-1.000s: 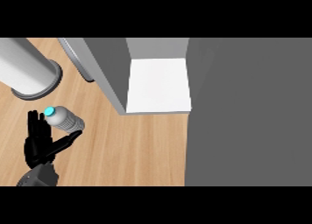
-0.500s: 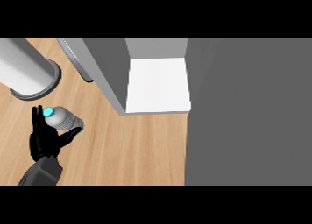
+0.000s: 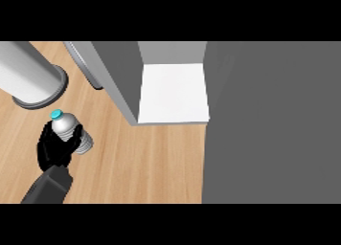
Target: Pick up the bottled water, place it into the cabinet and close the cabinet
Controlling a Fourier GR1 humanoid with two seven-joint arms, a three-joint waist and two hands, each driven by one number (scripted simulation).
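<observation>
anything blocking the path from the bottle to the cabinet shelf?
Nothing visible does. The left hand is curled round the bottled water; bare counter lies between it and the cabinet, whose white shelf shows open. The open door stands left of it.

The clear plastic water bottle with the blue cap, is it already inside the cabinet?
No, the clear plastic water bottle is over the wooden counter, held by the left hand.

A large grey cylinder [image 3: 28, 76], perhaps a canister, stands on the wooden counter [image 3: 145, 162].

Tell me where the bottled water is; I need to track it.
In the head view's lower left, the bottled water sits in the left hand over the wooden counter, left of the open cabinet.
</observation>
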